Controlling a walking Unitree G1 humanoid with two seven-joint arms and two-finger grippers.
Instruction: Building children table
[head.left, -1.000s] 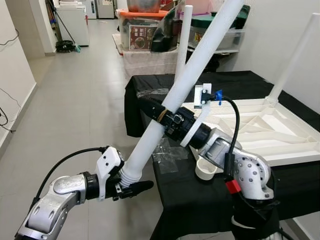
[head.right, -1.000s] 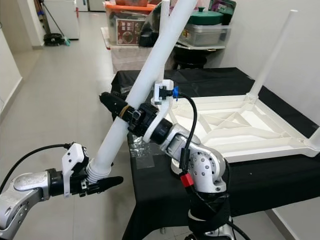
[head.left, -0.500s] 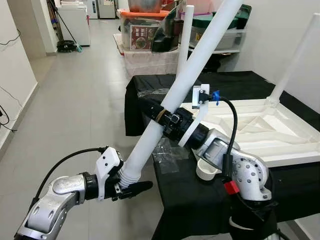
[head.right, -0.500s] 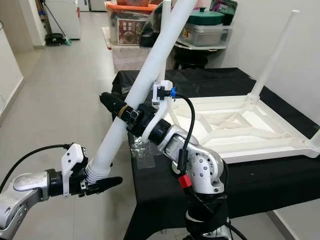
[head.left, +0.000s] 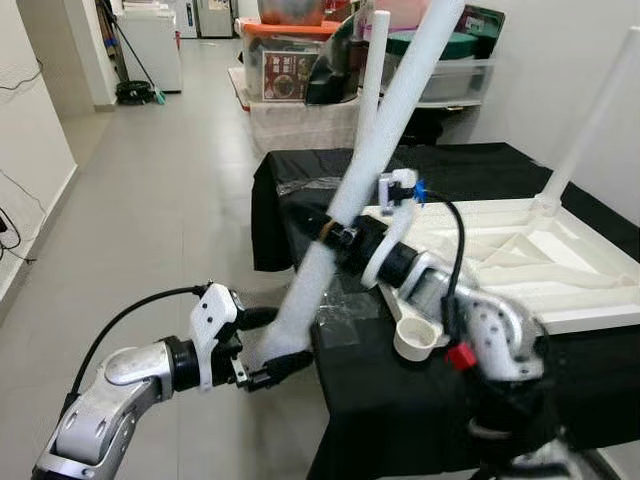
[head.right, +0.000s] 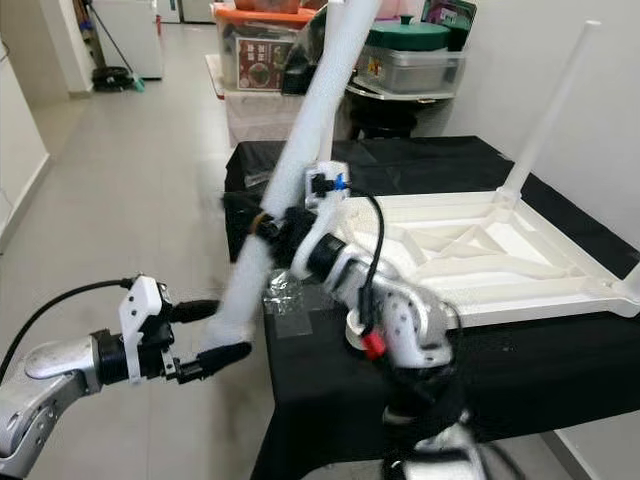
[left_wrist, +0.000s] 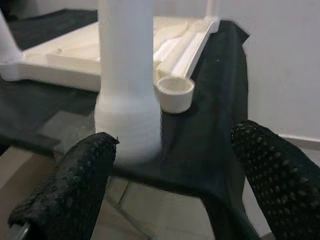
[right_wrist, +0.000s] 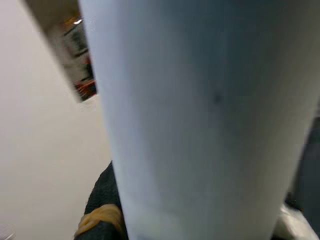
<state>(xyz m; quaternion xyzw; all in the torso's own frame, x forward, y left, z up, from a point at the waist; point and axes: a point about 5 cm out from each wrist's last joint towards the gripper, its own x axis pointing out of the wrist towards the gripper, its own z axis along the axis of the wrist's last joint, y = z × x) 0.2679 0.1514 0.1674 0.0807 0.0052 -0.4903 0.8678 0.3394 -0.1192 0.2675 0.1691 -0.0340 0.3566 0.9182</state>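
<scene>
While the long white table leg (head.left: 370, 170) leans up and away from the robot, the right gripper (head.left: 335, 232) is clamped around it about midway along its length, black fingers wrapped on the tube just off the near left corner of the black-draped table (head.left: 400, 400). From the right wrist camera the leg (right_wrist: 200, 120) runs close past the lens, with one black finger (right_wrist: 102, 210) and a yellow band on it pressed against the tube. The left gripper (head.left: 262, 348) sits low, out over the floor beside the table's left edge, at the leg's bottom end; its two fingers are spread apart, one above and one below the widened end, and the blur leaves it unclear whether either touches it. In the left wrist view the leg's flared end (left_wrist: 129, 120) stands between the two padded fingers (left_wrist: 75, 195), nearer one than the other, with a clear gap on the other side. On the black cloth lies the white tabletop (head.left: 520, 260) turned underside up, its ribs showing, with two legs already standing upright in the far corners (head.left: 590, 110). An open round socket (head.left: 415, 340) at the near corner of the tabletop sits just beside the right arm. Storage boxes (head.left: 290, 60) are stacked behind the table.
</scene>
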